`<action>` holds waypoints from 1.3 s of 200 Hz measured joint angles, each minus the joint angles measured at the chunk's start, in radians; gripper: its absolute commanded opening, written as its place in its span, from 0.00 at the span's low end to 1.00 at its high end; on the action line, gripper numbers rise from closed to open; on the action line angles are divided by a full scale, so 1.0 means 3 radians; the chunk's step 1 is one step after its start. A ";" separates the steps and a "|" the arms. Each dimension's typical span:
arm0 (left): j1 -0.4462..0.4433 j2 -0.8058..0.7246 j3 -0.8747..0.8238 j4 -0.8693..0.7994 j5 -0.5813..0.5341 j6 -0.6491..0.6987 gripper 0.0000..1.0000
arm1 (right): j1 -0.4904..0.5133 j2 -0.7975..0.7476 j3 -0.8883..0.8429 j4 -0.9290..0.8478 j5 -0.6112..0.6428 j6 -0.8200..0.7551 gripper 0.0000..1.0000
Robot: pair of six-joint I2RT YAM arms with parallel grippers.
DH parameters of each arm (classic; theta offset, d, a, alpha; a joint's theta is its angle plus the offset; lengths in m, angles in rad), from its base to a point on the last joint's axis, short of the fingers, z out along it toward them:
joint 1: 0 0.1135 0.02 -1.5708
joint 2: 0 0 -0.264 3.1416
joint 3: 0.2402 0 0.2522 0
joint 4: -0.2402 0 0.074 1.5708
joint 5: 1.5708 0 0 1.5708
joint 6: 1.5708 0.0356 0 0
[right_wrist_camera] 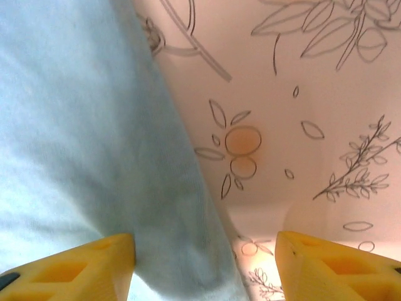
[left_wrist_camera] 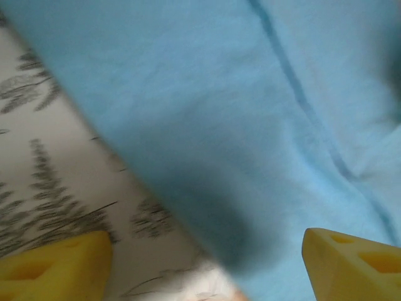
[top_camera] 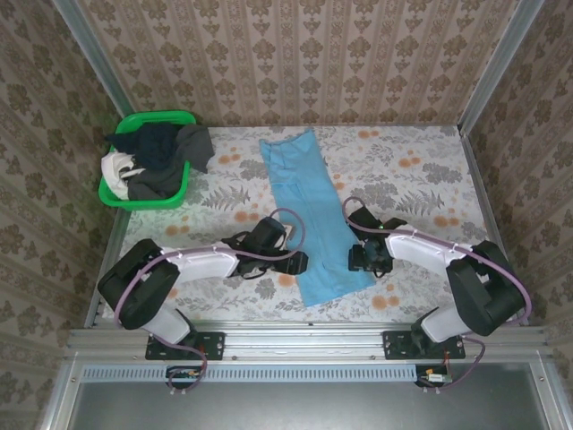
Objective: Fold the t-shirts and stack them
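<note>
1. Light blue t-shirt [top_camera: 303, 210] is recorded in the top external view as a long narrow strip laid down the middle of the table [top_camera: 412, 179]. The left gripper [top_camera: 295, 262] is set at its near left edge and the right gripper [top_camera: 361, 260] at its near right edge. Dark and white t-shirts [top_camera: 157, 157] are heaped in the green basket [top_camera: 148, 119] at the far left corner.
2. In the left wrist view, the yellow fingertips [left_wrist_camera: 56, 266] are spread apart with nothing pinched. The shirt's edge is seen running diagonally between them.
3. In the right wrist view, the fingers [right_wrist_camera: 81, 266] are likewise held wide. One is over cloth and the other over bare table.
4. The crosswise fold is judged to be in hand. Both near corners need to be pinched together, then lifted evenly toward the far end.
</note>
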 measured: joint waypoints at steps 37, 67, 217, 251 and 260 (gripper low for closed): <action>-0.0065 0.0120 -0.0022 0.0132 -0.0080 -0.0141 0.42 | 0.0010 -0.0004 -0.0057 -0.0008 -0.0008 0.0041 0.33; 0.0084 0.0173 -0.0056 0.0144 -0.0037 -0.0106 0.13 | -0.0018 -0.0004 -0.0057 -0.0028 0.0032 0.0058 0.15; 0.0027 -0.0314 -0.0351 0.0056 0.0046 -0.0136 0.67 | -0.0144 -0.0456 -0.0375 0.0031 -0.0216 0.0046 0.12; -0.0338 -0.0324 -0.0420 0.0107 -0.0219 -0.0332 0.54 | -0.0144 -0.0463 -0.0399 0.0097 -0.0295 0.0034 0.14; -0.0393 -0.0303 -0.0465 0.0217 -0.0290 -0.0384 0.47 | -0.0142 -0.0463 -0.0415 0.0120 -0.0320 0.0034 0.14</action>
